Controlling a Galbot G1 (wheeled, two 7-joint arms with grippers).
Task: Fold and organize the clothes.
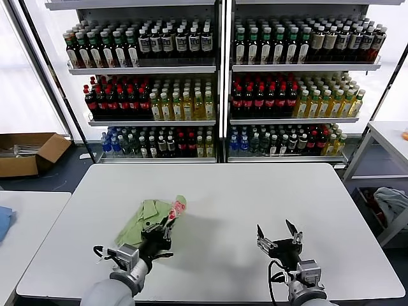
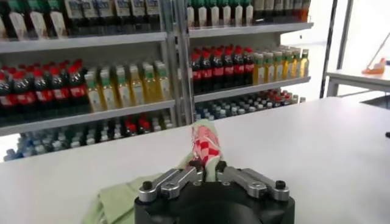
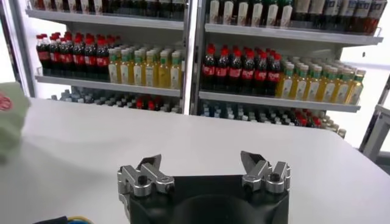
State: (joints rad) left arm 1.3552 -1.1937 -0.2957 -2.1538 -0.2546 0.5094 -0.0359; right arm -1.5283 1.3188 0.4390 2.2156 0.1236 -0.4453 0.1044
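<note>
The clothes are one light green shirt (image 1: 145, 220), bunched in a crumpled heap on the white table (image 1: 255, 191), left of centre. Its red-and-white checkered print (image 2: 206, 145) stands up in a raised fold. My left gripper (image 1: 168, 223) sits at the heap's near right edge. In the left wrist view the left gripper (image 2: 206, 168) has its fingertips pinched close on that raised fold. My right gripper (image 1: 279, 233) hovers low over bare table near the front right, well apart from the shirt. The right gripper (image 3: 201, 162) is open and holds nothing. The shirt (image 3: 9, 115) shows far off to its side.
Shelves of bottles (image 1: 217, 83) stand behind the table. A cardboard box (image 1: 29, 153) lies on the floor at far left. A second table (image 1: 25, 217) stands to the left and another (image 1: 389, 137) to the right.
</note>
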